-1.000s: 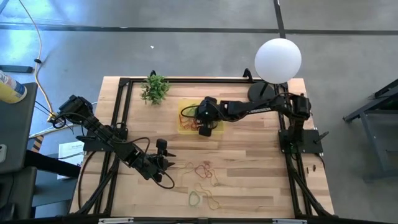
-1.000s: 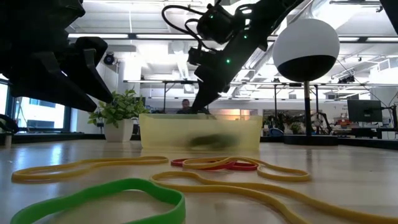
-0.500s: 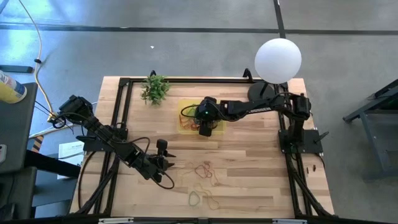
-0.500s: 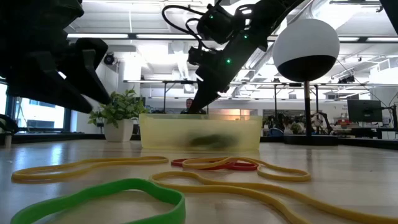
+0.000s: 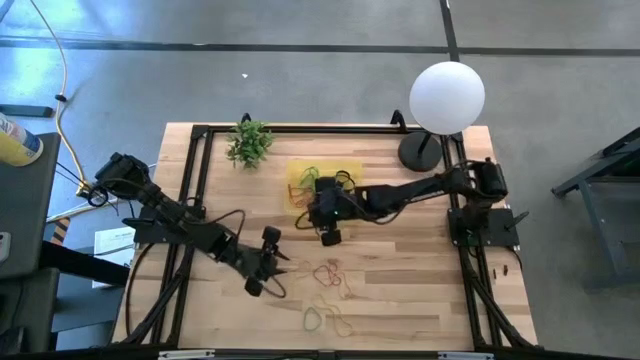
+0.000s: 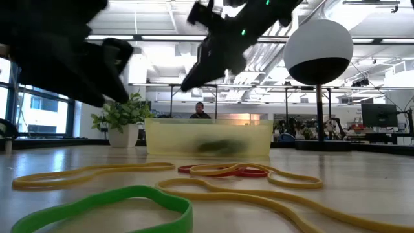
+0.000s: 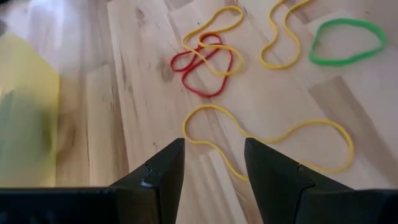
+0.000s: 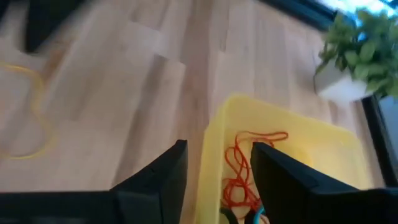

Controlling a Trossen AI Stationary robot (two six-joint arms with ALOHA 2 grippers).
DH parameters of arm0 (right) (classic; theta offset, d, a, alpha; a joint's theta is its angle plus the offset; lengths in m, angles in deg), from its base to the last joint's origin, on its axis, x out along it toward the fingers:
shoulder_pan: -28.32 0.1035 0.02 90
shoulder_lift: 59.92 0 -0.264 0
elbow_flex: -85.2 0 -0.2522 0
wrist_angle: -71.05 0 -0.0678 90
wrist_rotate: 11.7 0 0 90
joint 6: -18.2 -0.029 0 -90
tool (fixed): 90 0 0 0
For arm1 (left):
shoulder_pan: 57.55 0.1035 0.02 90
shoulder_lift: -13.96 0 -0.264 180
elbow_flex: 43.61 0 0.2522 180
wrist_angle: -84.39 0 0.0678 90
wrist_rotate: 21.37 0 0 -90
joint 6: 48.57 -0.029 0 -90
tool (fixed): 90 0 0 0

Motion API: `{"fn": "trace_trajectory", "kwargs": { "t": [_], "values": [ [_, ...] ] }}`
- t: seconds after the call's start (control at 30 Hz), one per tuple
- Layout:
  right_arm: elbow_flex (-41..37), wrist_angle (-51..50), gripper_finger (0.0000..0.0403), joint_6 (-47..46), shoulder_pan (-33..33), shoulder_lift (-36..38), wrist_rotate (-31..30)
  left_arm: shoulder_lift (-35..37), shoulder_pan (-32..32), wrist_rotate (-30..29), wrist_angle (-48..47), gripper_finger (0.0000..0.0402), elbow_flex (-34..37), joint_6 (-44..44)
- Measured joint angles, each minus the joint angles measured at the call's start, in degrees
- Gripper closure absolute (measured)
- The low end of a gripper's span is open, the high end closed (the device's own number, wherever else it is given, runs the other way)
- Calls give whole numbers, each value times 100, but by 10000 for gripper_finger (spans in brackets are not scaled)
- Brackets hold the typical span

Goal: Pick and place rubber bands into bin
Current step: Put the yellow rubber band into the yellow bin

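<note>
bin blurred, cut off at left wrist view edge.

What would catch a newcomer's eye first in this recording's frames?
Probably the white globe lamp at the table's far right corner, then the yellow bin mid-table with bands already inside. Loose rubber bands lie near the front edge, where the left gripper hovers open; the right gripper, open and empty, sits beside the bin.

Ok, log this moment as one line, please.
left gripper: open, empty, above yellow rubber band | right gripper: open, empty, at bin edge | bin: holds bands | loose bands on table
</note>
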Motion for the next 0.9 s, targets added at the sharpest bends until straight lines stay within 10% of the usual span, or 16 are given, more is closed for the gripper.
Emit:
{"fn": "trace_trajectory", "kwargs": {
  "t": [0.4, 0.9],
  "values": [
    [0, -1047, 251, -1017, 980, 310, 1030, -612, 400, 1197, -242, 245, -744, -1185],
    [0, -1423, 260, -2304, 1823, 24, 706, -879, 402, 1243, -700, 245, -863, -1152]
  ]
}}
